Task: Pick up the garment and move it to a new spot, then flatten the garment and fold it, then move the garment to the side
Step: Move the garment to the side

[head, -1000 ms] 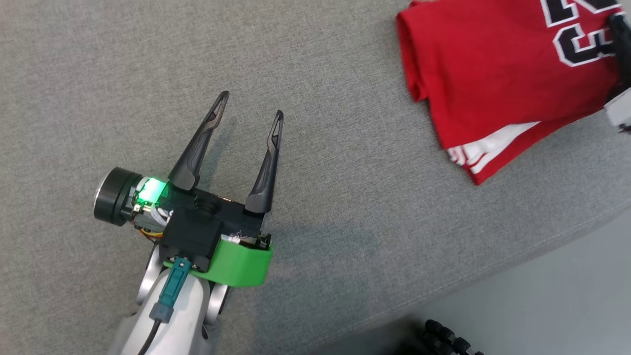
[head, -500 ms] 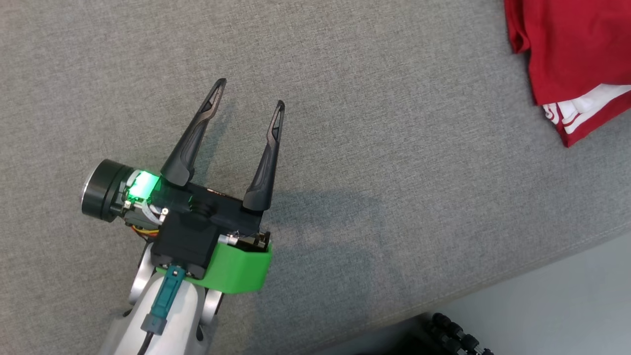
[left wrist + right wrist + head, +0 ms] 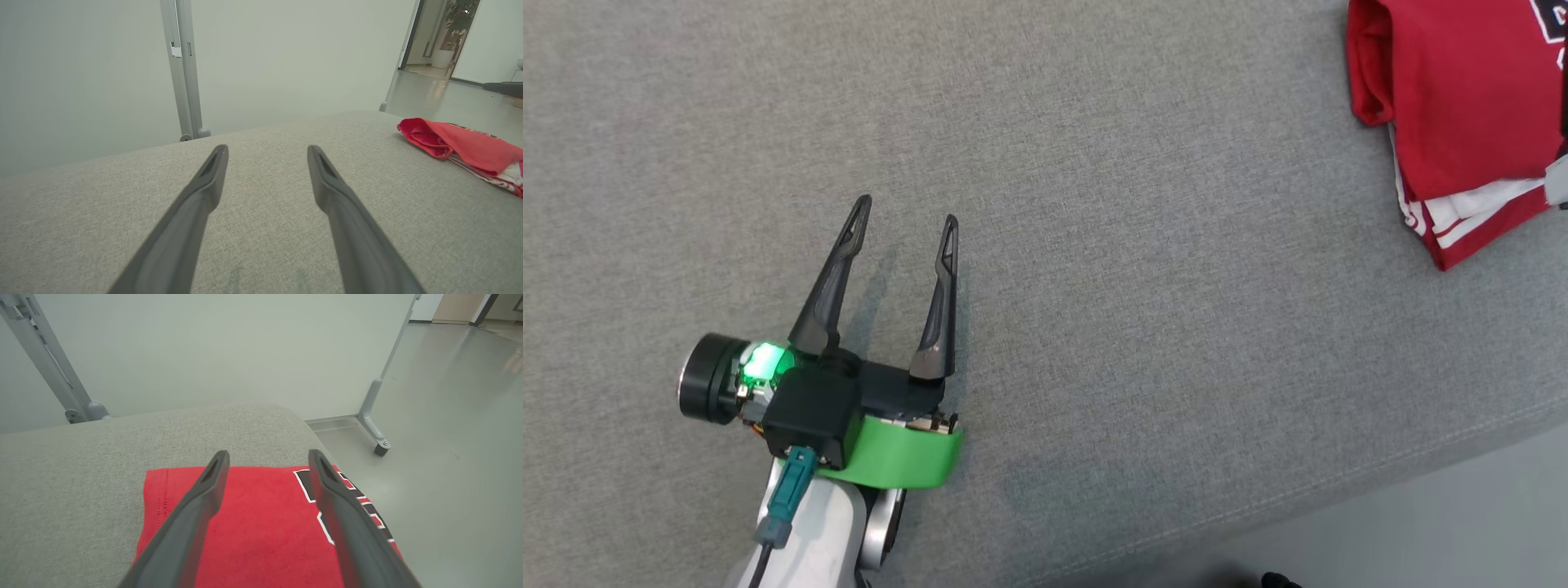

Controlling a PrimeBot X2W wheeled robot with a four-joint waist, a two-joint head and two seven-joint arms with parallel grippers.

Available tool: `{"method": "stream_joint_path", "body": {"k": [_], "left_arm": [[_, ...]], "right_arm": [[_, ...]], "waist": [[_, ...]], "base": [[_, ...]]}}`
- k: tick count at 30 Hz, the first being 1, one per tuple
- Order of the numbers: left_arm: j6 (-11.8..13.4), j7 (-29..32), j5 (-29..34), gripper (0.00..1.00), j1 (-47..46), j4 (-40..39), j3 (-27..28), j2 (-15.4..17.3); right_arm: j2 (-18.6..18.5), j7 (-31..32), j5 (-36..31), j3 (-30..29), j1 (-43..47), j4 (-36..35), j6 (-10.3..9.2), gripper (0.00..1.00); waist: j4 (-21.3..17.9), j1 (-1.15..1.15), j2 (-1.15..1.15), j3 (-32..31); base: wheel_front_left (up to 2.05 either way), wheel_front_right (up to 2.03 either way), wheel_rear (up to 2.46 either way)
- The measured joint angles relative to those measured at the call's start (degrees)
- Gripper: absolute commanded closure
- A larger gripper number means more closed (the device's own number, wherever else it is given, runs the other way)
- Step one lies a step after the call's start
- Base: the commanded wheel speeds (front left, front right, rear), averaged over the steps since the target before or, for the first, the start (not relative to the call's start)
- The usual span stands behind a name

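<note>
The garment (image 3: 1462,114) is a folded red jersey with black-and-white lettering and white trim, lying at the far right of the grey cushion (image 3: 1094,245). It lies to the right of the fingers in the left wrist view (image 3: 461,147). My left gripper (image 3: 905,219) stands open over bare cushion, well left of the jersey; its fingers (image 3: 204,192) hold nothing. In the right wrist view my right gripper (image 3: 267,459) is open just above the jersey (image 3: 261,522), nothing between its fingers.
The cushion's front edge (image 3: 1339,490) runs diagonally at lower right, with grey floor (image 3: 1462,523) beyond. A white panel on metal legs with casters (image 3: 374,433) stands behind the cushion. An open doorway (image 3: 433,36) lies far right.
The head camera has shifted, so the jersey sits differently in the picture. My left gripper has drawn back a little. The right gripper went from shut to open over the jersey.
</note>
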Motion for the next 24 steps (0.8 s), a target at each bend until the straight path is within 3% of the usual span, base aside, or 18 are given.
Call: {"method": "stream_joint_path", "body": {"k": [13, 24], "left_arm": [[0.7, -1.5, -7.6, 0.0, 4.8, 11.1, 4.3, -1.6], [1.3, -1.7, -9.0, 0.0, 10.7, 11.4, 7.3, -3.1]], "right_arm": [[10.7, 0.0, -17.7, -8.7, 22.1, -21.2, 0.01, 0.0], [19.4, 0.0, -27.3, -15.6, 36.4, -33.8, 0.01, 0.0]], "waist": [[5.1, -0.01, 0.0, -11.9], [8.2, -0.01, 0.0, -21.7]], "base": [[0.0, 0.0, 0.0], [0.0, 0.0, 0.0]]}}
